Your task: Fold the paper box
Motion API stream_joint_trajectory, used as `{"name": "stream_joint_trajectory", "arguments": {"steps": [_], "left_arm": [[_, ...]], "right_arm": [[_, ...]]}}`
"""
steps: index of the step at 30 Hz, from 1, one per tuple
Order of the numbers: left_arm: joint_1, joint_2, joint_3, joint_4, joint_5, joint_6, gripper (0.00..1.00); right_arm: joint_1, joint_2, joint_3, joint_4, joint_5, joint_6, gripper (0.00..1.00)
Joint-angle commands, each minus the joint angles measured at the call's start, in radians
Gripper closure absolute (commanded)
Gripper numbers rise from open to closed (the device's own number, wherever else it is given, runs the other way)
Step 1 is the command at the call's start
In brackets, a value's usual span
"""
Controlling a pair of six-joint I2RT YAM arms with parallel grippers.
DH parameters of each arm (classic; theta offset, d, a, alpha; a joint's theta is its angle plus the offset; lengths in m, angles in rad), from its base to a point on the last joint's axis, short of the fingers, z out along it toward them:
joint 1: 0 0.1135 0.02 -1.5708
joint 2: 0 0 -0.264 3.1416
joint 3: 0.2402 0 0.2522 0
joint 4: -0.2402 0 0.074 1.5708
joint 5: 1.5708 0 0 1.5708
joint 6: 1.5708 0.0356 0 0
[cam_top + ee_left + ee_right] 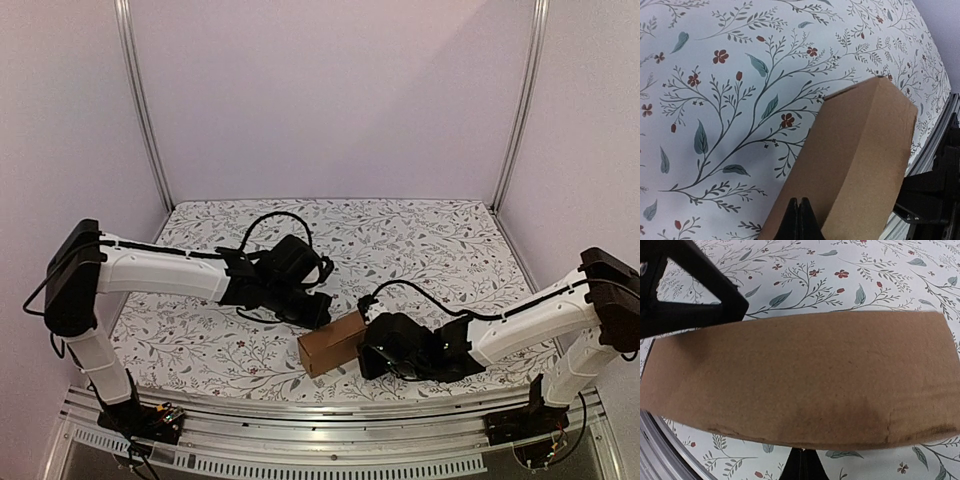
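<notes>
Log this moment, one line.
brown oblong cardboard paper box: folded, on floral tablecloth | left gripper: shut, at box | right gripper: shut, at box

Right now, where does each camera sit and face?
Top external: above and behind the bases, looking down at the table; both arms show.
Left wrist: on the left arm, looking down along the paper box; shut left gripper at bottom edge.
Right wrist: on the right arm, facing the box's long side; shut right gripper at bottom edge.
Shared: all three show the paper box.
</notes>
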Motion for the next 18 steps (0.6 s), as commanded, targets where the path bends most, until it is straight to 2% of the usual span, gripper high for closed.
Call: {"name": "stream_joint_trajectory", "arguments": {"steps": [1, 10, 18], "left_arm": [[-0.022, -0.040, -0.034, 0.015, 0.027, -0.027, 1.00], [-0.022, -0.093, -0.114, 0.039, -0.020, -0.066, 1.00], [-0.022, -0.114, -0.118, 0.021, -0.069, -0.066, 1.00]], "right_arm": [[-0.051, 0.066, 0.043, 0.116, -0.010, 0.022, 1.00], [-0.089, 0.212, 0.131, 0.257, -0.108, 0.037, 1.00], [-0.124, 0.304, 0.160, 0.362, -0.215, 0.050, 1.00]]}}
